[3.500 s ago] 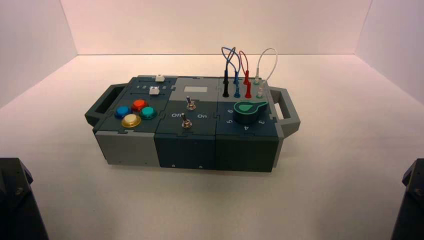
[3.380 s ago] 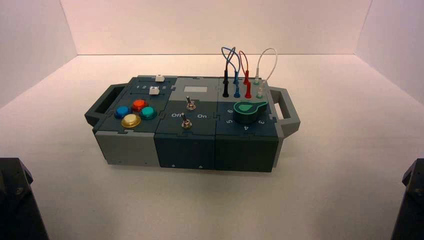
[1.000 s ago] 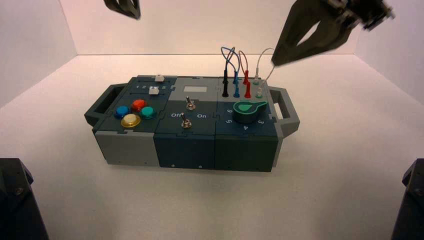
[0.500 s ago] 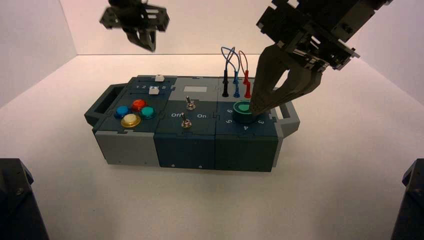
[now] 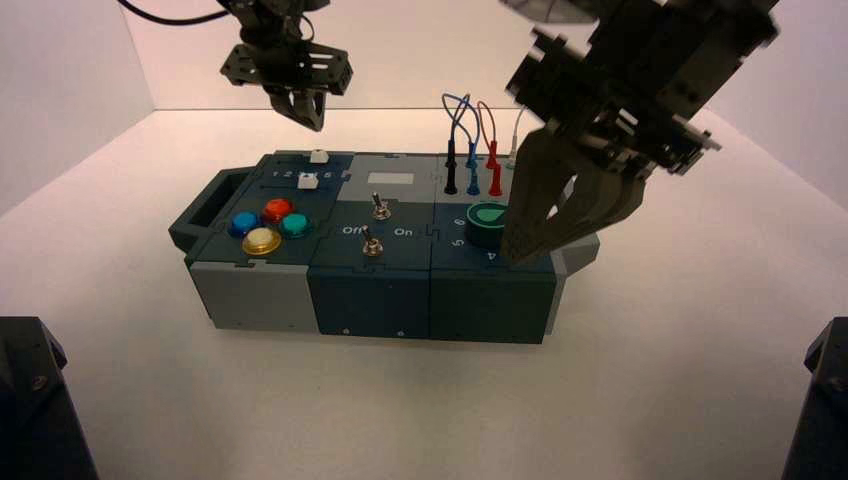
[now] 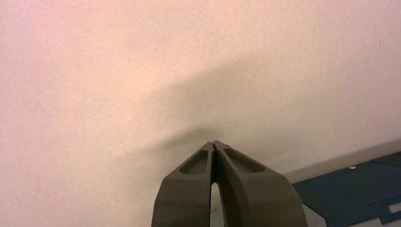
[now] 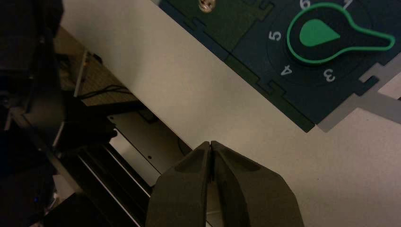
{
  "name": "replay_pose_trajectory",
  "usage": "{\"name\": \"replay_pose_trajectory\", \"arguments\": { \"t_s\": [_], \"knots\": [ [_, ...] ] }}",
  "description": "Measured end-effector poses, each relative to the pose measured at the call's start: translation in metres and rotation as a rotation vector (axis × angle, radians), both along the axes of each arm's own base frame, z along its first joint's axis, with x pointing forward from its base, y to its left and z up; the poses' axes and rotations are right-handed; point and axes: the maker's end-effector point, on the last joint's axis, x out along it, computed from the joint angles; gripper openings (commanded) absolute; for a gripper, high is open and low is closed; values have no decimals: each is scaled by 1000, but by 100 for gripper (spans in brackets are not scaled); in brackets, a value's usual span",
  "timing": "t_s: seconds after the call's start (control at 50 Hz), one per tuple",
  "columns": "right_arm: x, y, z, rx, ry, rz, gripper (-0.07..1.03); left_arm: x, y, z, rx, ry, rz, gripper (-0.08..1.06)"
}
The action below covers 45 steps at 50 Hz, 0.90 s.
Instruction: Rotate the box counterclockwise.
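The box (image 5: 380, 270), dark teal and grey, stands mid-table with its four coloured buttons (image 5: 265, 225) at the left, toggle switches (image 5: 372, 243) in the middle, the green dial (image 5: 488, 223) and plugged wires (image 5: 470, 120) at the right. My right gripper (image 5: 520, 252) is shut and empty, hanging over the box's right front corner and hiding the right handle. In the right wrist view the shut gripper (image 7: 210, 143) is over bare table beside the dial (image 7: 326, 35). My left gripper (image 5: 308, 118) is shut and empty, in the air behind the box's left rear; the left wrist view shows its tips (image 6: 214, 143) and a box corner (image 6: 350, 189).
White walls (image 5: 60, 80) enclose the table on three sides. Dark arm bases stand at the near left (image 5: 35, 400) and near right (image 5: 825, 400). The right wrist view shows the table's front edge with dark frame parts (image 7: 94, 142) beyond it.
Both arms have come down into view. The right gripper moved down and nearer, over the box's right front corner. The left gripper dropped behind the left rear. The box has not moved.
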Motion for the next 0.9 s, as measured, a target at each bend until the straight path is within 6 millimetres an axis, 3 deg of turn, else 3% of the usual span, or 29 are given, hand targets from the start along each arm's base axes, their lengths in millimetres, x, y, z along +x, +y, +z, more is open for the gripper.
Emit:
{"name": "replay_pose_trajectory", "arguments": {
  "t_s": [0.2,0.56,0.9],
  "knots": [
    [4,4,-18,-64,43,4,-2,1,0,-5,7,11,-5,-3],
    [14,19,-32,-119,79,21,-2,1,0,-4,10,9,-12,-3],
    [19,17,-57,-205,114,40,-2,-2,-1,-11,17,28,-17,-3]
  ]
}}
